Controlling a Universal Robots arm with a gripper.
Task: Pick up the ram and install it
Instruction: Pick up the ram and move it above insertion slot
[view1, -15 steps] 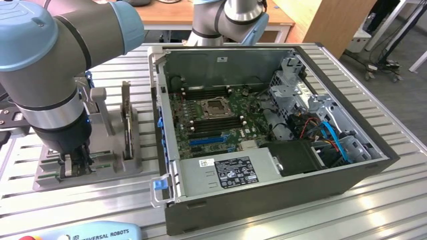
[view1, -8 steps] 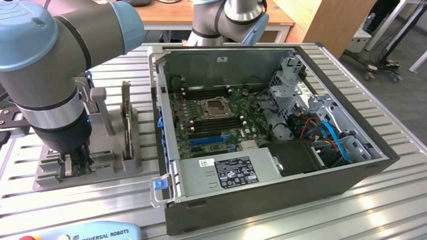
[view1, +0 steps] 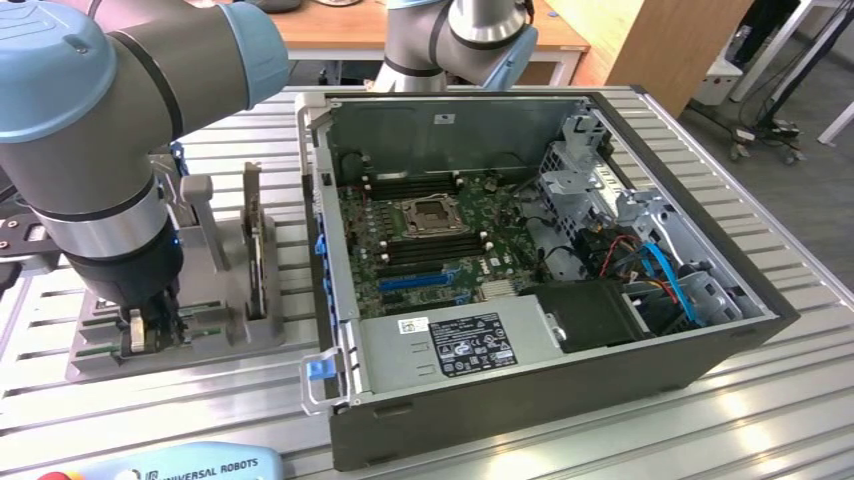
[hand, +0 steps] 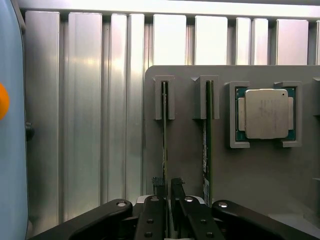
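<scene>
end effector (hand: 167, 184) straddles the ram (hand: 164, 135) slotted in grey holder (hand: 260, 180) beside second stick (hand: 208, 130) and processor (hand: 266, 114), grip unclear

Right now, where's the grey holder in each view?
Exterior view: holder at the exterior view's left, beside the PC case, under the pincer.
Wrist view: holder is the grey slotted plate carrying the ram on edge and a CPU.
Shared landmark: the ribbed table the holder sits on.
</scene>
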